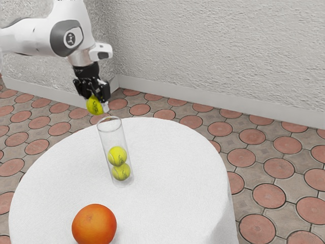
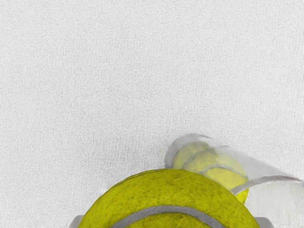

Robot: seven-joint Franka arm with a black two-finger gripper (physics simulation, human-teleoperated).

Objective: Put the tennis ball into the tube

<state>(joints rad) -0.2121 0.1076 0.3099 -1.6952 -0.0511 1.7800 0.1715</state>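
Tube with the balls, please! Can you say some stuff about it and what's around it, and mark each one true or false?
1. The clear tube stands on the round white table. True.
2. The gripper is holding a tennis ball. True.
3. The held ball is inside the tube. False: it is outside, higher than the tube's rim.
4. Three balls are in the tube. False: there are two, a lower ball and an upper ball.
5. An orange fruit is on the table. True.
6. The table's cloth is blue. False: it is white.
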